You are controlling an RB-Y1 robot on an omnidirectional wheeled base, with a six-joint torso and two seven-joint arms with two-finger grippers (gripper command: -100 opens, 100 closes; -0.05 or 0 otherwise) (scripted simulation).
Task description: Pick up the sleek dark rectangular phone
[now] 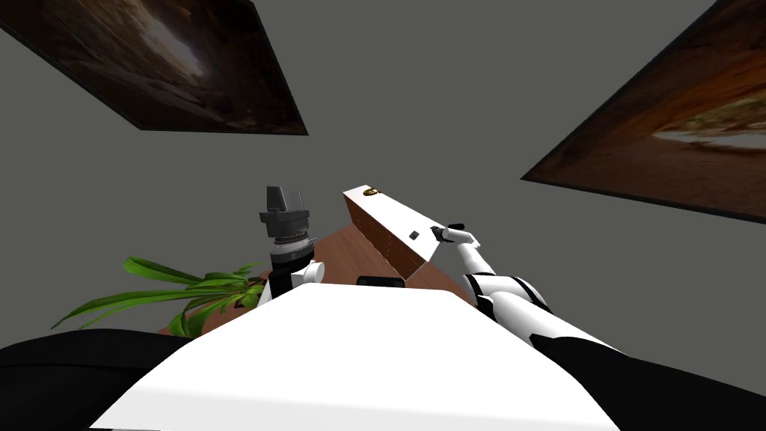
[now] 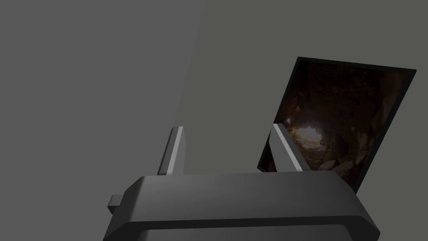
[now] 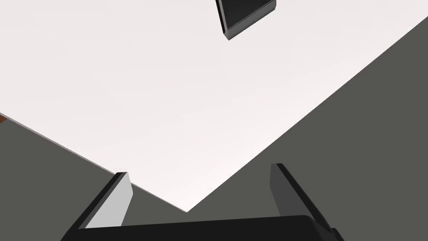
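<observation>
The phone [image 1: 412,235], a small dark rectangle, lies flat on the white top of a long table [image 1: 389,217] with a brown wooden front, close to the table's near end and apart from its edges. In the right wrist view the phone [image 3: 246,16] shows as a dark slab with a thin grey rim, cut off at the picture's edge, resting on the white top [image 3: 167,104] well ahead of the fingers. The right end effector [image 1: 441,230] hangs just beside the near corner of the table, off the phone and not touching it. Seen from its own camera, the right end effector [image 3: 198,169] has its two fingers spread wide with nothing between them, and the table's corner points into the gap from ahead. The left end effector [image 1: 284,198] is raised on the robot's left, well apart from the table, fingers pointing up. In its wrist view the left end effector [image 2: 228,127] is likewise spread and empty. At the far end of the table top sits a small dark and gold object [image 1: 372,192], too small to tell what it is. A green long-leaved plant [image 1: 172,295] stands on the robot's left over the brown floor [image 1: 344,251].
</observation>
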